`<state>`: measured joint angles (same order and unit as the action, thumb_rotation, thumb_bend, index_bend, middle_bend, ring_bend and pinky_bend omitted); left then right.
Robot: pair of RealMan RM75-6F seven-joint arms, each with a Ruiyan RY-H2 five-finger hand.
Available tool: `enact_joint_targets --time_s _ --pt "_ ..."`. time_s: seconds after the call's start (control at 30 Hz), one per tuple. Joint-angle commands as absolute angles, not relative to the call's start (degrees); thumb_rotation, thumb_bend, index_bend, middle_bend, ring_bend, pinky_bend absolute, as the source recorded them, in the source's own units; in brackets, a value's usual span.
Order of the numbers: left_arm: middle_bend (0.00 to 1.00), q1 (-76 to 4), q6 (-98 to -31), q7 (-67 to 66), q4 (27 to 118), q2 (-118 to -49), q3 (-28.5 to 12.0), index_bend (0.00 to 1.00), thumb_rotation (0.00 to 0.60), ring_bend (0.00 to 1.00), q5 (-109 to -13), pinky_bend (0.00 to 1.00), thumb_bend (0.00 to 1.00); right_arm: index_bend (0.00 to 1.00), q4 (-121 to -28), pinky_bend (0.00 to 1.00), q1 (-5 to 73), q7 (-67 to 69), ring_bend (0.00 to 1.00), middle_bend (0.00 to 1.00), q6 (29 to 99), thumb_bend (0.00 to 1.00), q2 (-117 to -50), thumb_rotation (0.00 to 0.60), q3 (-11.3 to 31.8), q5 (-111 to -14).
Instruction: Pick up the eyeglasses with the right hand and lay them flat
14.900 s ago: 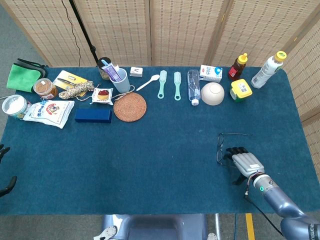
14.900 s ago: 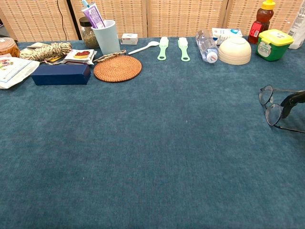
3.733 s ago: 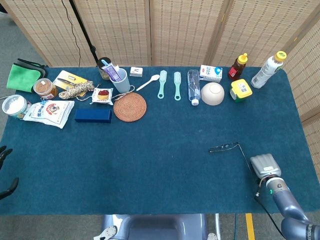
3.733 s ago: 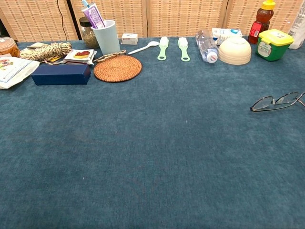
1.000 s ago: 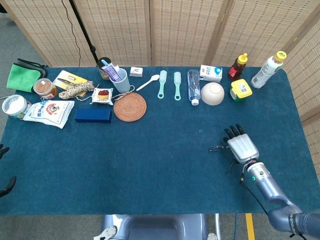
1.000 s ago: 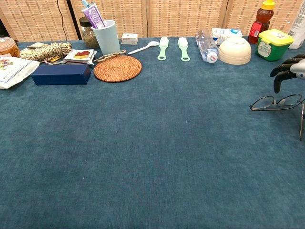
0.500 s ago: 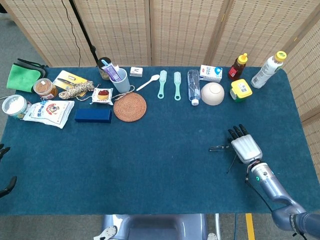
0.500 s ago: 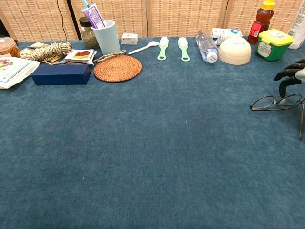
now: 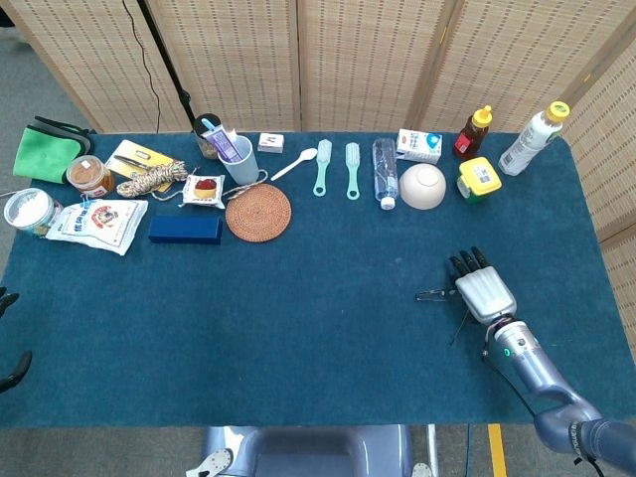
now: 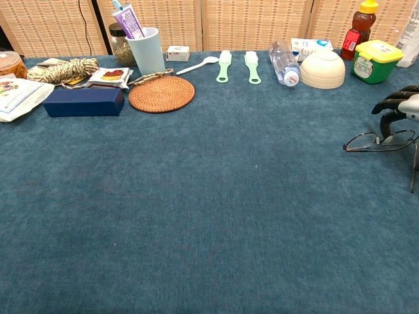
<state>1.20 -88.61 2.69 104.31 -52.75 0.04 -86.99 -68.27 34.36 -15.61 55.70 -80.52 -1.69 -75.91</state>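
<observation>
At the frame's right, the right robot hand (image 10: 397, 103) is hovering, fingers curled downward and gripping nothing, over thin black-framed eyeglasses (image 10: 380, 140) lying on the blue tabletop (image 10: 216, 196).

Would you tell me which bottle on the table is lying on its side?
The clear plastic water bottle, lying beside the white bowl; the honey bottle and white bottle stand upright.

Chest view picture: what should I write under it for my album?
The robot's right hand hovers over the eyeglasses lying on the blue table.
</observation>
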Motion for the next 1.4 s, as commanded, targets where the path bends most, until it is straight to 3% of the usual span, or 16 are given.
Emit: enact_joint_targets --time_s 0.03,1.07,1.23,1.4 --pt "0.08 1.3 -88.7 2.8 104.2 -52.7 0.0 0.12 0.600 0.06 -86.9 0.00 0.34 0.40 -68.2 0.00 34.3 -15.8 0.06 0.12 55.4 0.03 -80.7 0.600 -1.3 -75.8" --pt "0.08 1.9 -88.6 4.6 102.0 -53.2 0.2 0.12 0.600 0.06 -85.8 0.00 0.34 0.65 -69.9 0.04 35.8 -19.8 0.18 0.30 52.5 0.03 -82.7 0.600 3.0 -73.4" --pt "0.08 1.8 -88.7 4.6 102.2 -53.3 0.2 0.12 0.600 0.06 -86.2 0.00 0.34 0.65 -71.1 0.05 35.2 -19.4 0.18 0.30 53.5 0.03 -81.9 0.600 3.4 -73.5" --pt "0.08 1.8 -88.9 4.5 102.7 -53.1 0.1 0.12 0.600 0.06 -86.6 0.00 0.34 0.45 -75.0 0.01 34.0 -20.7 0.09 0.18 54.6 0.03 -79.2 0.600 3.6 -72.2"
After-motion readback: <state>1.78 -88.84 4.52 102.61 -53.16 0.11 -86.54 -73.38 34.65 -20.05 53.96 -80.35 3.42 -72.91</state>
